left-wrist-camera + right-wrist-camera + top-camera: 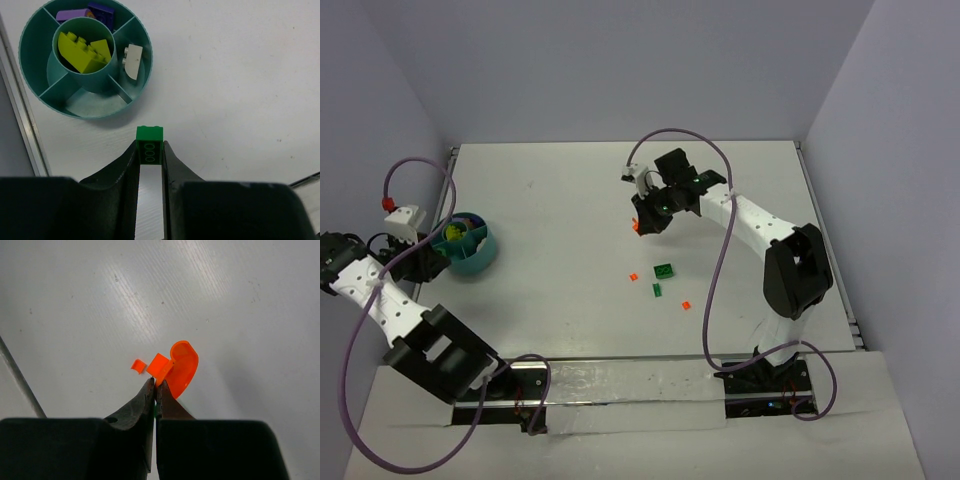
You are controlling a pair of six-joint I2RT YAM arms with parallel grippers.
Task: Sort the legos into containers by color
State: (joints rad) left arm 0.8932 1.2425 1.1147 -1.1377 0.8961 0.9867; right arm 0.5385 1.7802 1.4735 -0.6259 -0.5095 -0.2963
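Note:
The teal divided bowl (480, 262) stands at the table's left. In the left wrist view the bowl (148, 47) holds lime green bricks (85, 50) in its centre cup, purple pieces (82, 14) in a far compartment and a white piece (132, 60) on the right. My left gripper (149, 150) is shut on a green brick (149, 136), just short of the bowl; in the top view it (432, 258) sits left of the bowl. My right gripper (156, 385) is shut on the round orange piece (182, 367), held above the table at centre back (645, 222).
A green brick (664, 271), a small dark green bit (657, 290) and two orange bits (632, 277) (686, 304) lie in the table's middle. A metal rail (22, 115) runs along the table edge beside the bowl.

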